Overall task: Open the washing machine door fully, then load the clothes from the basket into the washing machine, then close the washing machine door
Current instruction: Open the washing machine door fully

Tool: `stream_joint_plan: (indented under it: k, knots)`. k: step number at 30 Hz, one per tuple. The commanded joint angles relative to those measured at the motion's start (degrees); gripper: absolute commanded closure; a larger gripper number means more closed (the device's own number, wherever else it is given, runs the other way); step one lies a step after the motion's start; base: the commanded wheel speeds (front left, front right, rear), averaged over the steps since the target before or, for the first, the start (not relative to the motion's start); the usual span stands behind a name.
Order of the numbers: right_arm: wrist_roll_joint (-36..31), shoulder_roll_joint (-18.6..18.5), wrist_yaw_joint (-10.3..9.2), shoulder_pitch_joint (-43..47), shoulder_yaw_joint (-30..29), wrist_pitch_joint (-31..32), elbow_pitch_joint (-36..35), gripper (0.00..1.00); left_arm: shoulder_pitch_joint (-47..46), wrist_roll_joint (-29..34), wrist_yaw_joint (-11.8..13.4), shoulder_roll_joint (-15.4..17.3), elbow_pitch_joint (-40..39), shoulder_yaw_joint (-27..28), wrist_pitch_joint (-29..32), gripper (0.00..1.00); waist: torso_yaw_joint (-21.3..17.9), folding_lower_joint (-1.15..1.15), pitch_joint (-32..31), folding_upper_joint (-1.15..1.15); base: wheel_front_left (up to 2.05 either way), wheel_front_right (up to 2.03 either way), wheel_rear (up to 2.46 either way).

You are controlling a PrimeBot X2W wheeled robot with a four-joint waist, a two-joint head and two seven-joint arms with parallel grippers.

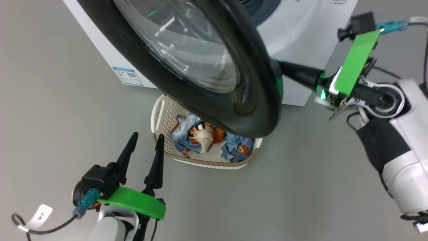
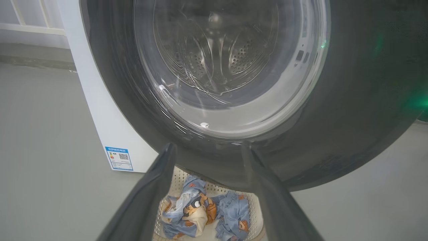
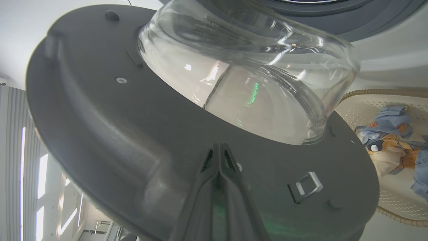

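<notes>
With the door half-swung above the basket of clothes, the right gripper, fingers together against its inner face, should be swept steadily outward until it is fully open, the left gripper, fingers apart, being held clear.

The right claw has its two dark fingers pressed flat together, with their tips right up against the matte dark inner face of the washing machine door, just below the bulging clear glass bowl. Just right of the fingers, a small square metal catch stands out from the same face. Farther right, past the door's rim, the cream basket holds the crumpled light-blue clothes with their orange-brown bears, and beyond the bowl are the white front of the washing machine and its grey-blue gasket.
</notes>
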Motion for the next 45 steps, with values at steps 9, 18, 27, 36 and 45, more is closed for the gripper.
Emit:
stream_joint_plan:
  k: [9,18,27,36,45]
  knots:
    - [-0.1,2.3,0.09,4.7,1.7,1.8,-4.5,1.0,1.4,0.8,-0.1,1.1,-1.1,2.3,-0.4,0.0,1.0,0.0,-1.4,0.0,0.0,0.0,0.0]
    - [0.3,3.9,0.09,8.1,2.6,3.0,-7.3,1.0,2.6,1.0,-0.1,1.1,-1.0,2.7,-0.4,0.0,2.0,0.0,-3.2,0.0,0.0,0.0,0.0]
    - [-0.1,5.9,0.09,11.0,4.3,4.3,-9.1,1.0,3.6,0.9,-0.1,1.1,-0.9,2.8,-0.4,0.0,3.2,0.0,-4.7,0.0,0.0,0.0,0.0]
    - [-0.5,7.6,0.09,12.6,5.7,5.0,-10.0,1.0,4.0,0.8,-0.1,1.1,-0.9,2.5,-0.4,0.0,4.4,0.0,-5.6,0.0,0.0,0.0,0.0]
    - [-1.1,8.9,0.09,14.2,6.3,4.3,-10.2,1.0,5.3,1.1,-0.1,1.1,-0.5,2.9,-0.4,0.0,4.4,0.0,-7.4,0.0,0.0,0.0,0.0]
